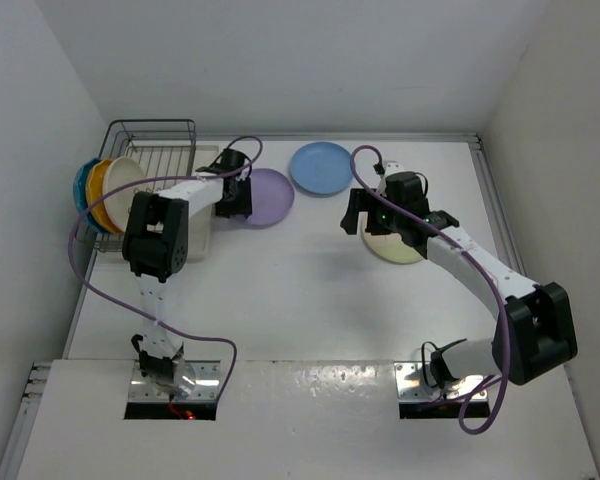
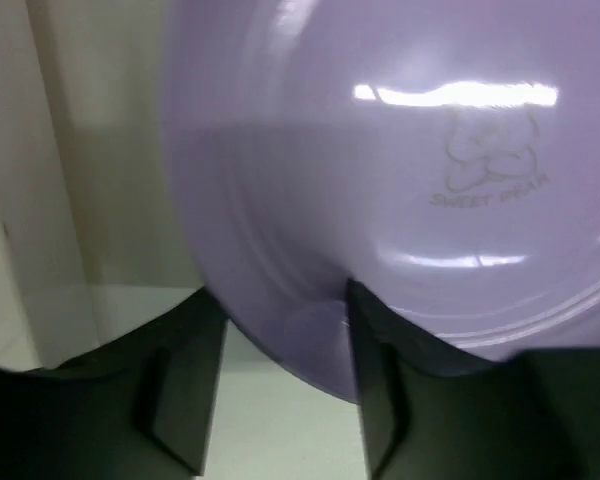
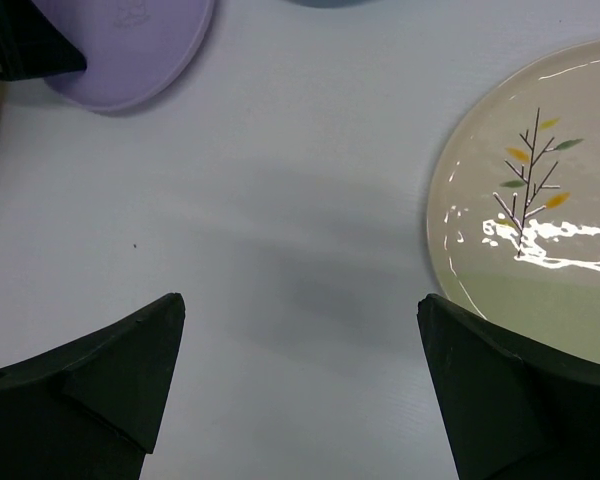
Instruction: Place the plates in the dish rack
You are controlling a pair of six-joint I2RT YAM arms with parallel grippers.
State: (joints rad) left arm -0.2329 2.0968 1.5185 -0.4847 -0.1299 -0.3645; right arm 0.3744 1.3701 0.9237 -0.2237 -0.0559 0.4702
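The lilac plate [image 1: 270,196] is just right of the dish rack [image 1: 152,150]; it fills the left wrist view [image 2: 400,180]. My left gripper [image 1: 237,198] [image 2: 283,300] is closing on its near rim, one finger over the face and one behind the edge. Teal, orange and cream plates [image 1: 105,190] stand on edge at the rack's left side. The blue plate [image 1: 320,167] lies flat at the back. My right gripper [image 1: 365,215] [image 3: 300,300] is open and empty above bare table, just left of the cream sprig plate [image 1: 398,247] [image 3: 540,200].
A flat cream tray [image 1: 202,238] lies under and beside the rack, below my left arm. White walls close in the table on the left, back and right. The lilac plate's edge shows in the right wrist view [image 3: 130,50].
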